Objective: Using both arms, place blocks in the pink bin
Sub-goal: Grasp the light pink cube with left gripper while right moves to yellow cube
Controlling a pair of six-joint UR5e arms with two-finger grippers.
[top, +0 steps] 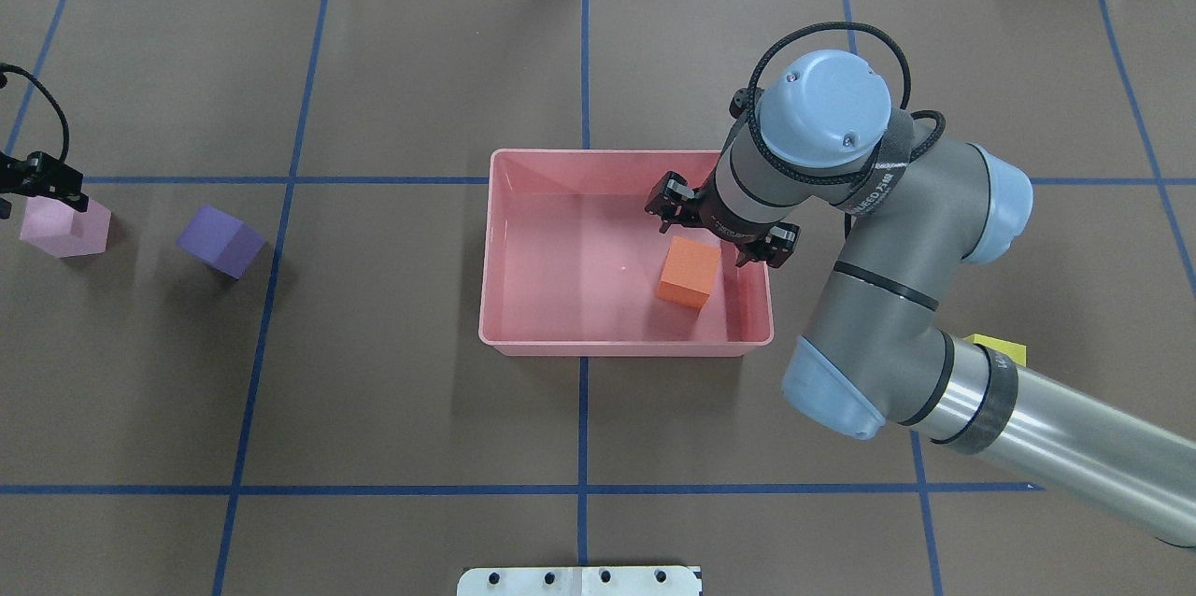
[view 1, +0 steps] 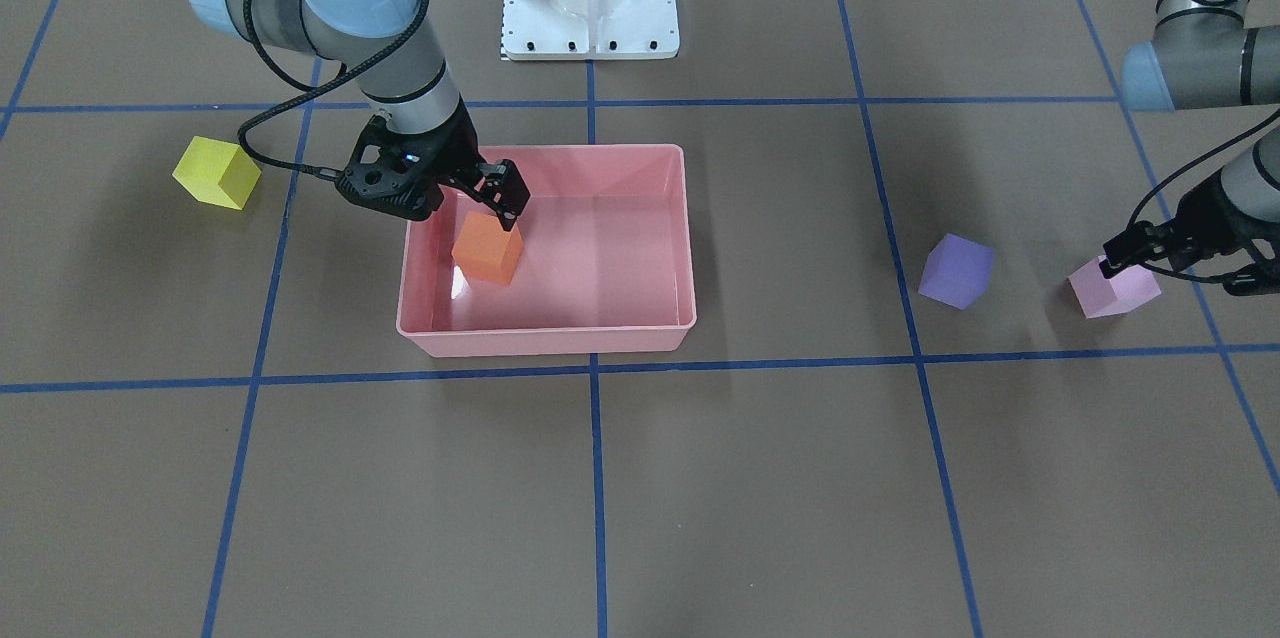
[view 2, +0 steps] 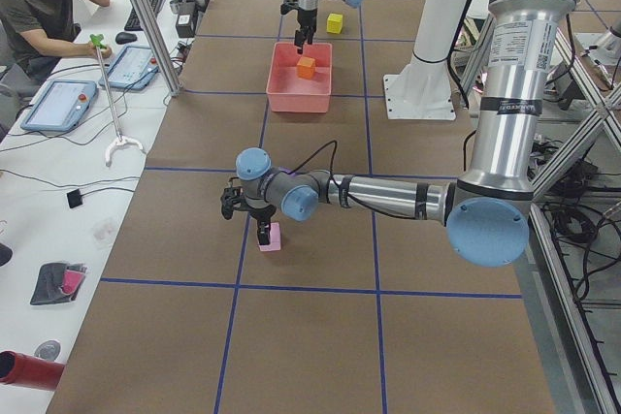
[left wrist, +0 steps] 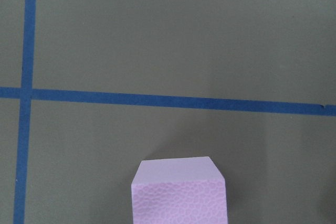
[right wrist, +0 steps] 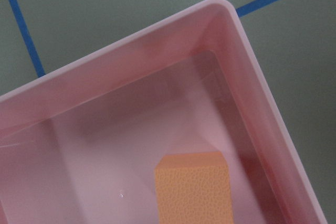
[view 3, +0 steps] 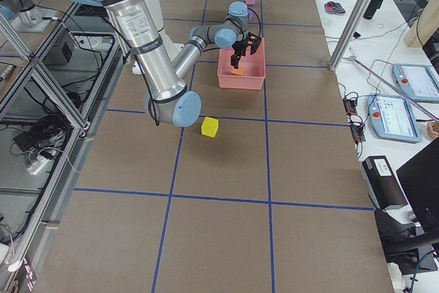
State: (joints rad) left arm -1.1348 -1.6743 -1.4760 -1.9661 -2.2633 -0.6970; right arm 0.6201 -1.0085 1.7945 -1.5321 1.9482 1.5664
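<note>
Orange block (top: 689,272) sits in pink bin (top: 561,344), right gripper (top: 712,234) jaws open above it. Left gripper (view 1: 1175,273) jaws open at light pink block (view 1: 1113,286) on desk (view 1: 700,498). Likely light, squashy foam; pinch opposite flat faces gently.

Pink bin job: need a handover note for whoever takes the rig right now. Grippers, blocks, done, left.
Right gripper: open, above the orange block, which lies inside the pink bin at the end nearer the right arm.
Left gripper: open, low at the light pink block, which sits on the table; no grasp visible.
Purple block: on the table between the light pink block and the bin.
Yellow block: on the table on the bin's other side, the right arm's side.
Done: orange in. Left: light pink, purple, yellow.
</note>
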